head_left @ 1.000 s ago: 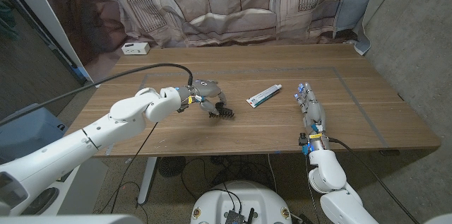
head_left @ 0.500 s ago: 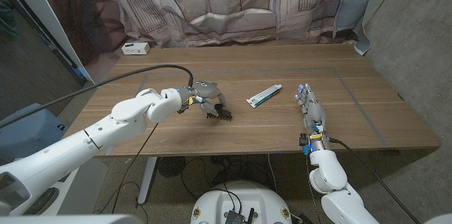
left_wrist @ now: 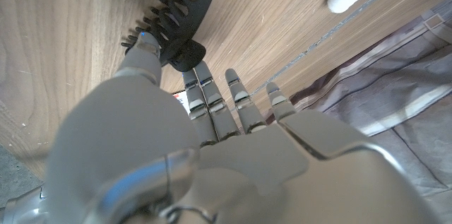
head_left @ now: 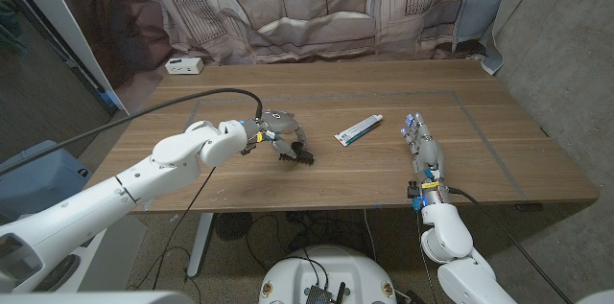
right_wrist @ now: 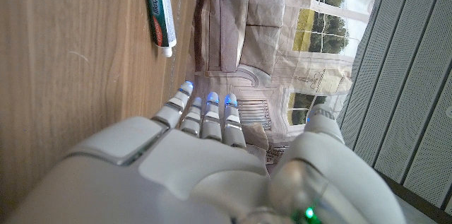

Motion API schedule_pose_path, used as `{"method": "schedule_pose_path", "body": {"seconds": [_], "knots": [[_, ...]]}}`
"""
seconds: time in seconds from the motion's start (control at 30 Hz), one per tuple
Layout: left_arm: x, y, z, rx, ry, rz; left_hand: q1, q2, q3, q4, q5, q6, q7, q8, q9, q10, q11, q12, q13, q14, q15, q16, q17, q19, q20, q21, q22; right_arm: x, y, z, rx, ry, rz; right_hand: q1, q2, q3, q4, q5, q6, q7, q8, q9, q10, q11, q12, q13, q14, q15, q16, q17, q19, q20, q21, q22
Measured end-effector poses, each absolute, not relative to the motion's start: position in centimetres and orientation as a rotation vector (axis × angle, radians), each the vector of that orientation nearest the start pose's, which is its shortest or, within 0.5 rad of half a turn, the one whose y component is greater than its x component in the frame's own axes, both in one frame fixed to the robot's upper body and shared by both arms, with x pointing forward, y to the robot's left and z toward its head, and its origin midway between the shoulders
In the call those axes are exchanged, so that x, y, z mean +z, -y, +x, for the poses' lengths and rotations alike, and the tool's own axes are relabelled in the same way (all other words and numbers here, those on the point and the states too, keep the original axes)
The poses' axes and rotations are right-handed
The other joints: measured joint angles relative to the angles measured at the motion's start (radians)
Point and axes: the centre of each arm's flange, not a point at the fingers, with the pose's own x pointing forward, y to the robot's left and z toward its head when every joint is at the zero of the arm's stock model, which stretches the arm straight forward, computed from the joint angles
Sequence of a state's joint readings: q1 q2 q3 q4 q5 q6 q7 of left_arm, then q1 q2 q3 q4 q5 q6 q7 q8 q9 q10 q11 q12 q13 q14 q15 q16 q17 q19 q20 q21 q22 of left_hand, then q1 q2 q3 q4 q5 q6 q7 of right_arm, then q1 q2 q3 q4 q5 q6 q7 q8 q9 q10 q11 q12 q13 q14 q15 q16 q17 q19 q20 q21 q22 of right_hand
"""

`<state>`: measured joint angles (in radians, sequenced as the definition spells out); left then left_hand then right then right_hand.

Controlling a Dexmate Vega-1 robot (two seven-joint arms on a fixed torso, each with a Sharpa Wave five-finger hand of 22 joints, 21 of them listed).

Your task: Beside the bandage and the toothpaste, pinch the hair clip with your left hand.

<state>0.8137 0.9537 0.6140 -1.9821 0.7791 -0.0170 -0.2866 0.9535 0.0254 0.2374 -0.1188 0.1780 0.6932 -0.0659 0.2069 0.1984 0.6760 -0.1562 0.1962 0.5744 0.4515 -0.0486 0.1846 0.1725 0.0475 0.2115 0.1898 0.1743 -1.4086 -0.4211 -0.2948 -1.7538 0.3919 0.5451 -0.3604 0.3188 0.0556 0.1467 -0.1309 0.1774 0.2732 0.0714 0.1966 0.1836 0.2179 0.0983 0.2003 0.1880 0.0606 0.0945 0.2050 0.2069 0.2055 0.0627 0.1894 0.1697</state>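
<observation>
Your left hand (head_left: 279, 136) pinches the black toothed plastic hair clip (head_left: 302, 154) between thumb and fingers, left of the white toothpaste tube (head_left: 358, 129); your right hand (head_left: 420, 143) waits open, holding nothing.

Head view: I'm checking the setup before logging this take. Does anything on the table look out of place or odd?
Nothing is spilled or damaged. The toothpaste lies at an angle mid-table, and the left hand pinches the black hair clip. One oddity: the task names a bandage, but I can't make one out on the table.

Left hand (head_left: 281, 135) fingers curled in a pinch; right hand (head_left: 423, 148) fingers straight.
</observation>
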Motion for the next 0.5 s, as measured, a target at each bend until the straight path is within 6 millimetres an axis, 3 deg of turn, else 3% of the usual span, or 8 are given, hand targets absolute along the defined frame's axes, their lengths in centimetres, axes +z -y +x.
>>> {"method": "schedule_pose_path", "body": {"seconds": [0.33,0.5], "knots": [[-0.75,-18.02,54.35,-0.306,0.688,1.892,-0.041,0.001,-0.009,0.009,0.0,-0.076,0.016,-0.022,0.0,-0.079,0.017,-0.012,-0.018,-0.037,0.023,-0.004,0.002,-0.019,0.001,0.0,0.0,-14.62,23.91,49.99,0.003,0.726,0.199,0.0,0.0,0.0,0.0,0.0,0.0,0.0,0.0,0.0,0.0,0.0,0.0,0.0,0.0,0.0,0.0,0.0,0.0,0.0,0.0,0.0],[-0.57,-18.0,54.27,-0.309,0.69,1.898,-0.06,-0.006,-0.011,0.011,0.0,-0.107,0.04,-0.025,0.0,-0.119,0.044,-0.012,-0.027,-0.055,0.03,-0.004,0.002,-0.032,0.001,0.0,0.0,-14.52,23.85,49.9,0.0,0.729,0.196,0.0,0.0,0.0,0.0,0.0,0.0,0.0,0.0,0.0,0.0,0.0,0.0,0.0,0.0,0.0,0.0,0.0,0.0,0.0,0.0,0.0]]}}
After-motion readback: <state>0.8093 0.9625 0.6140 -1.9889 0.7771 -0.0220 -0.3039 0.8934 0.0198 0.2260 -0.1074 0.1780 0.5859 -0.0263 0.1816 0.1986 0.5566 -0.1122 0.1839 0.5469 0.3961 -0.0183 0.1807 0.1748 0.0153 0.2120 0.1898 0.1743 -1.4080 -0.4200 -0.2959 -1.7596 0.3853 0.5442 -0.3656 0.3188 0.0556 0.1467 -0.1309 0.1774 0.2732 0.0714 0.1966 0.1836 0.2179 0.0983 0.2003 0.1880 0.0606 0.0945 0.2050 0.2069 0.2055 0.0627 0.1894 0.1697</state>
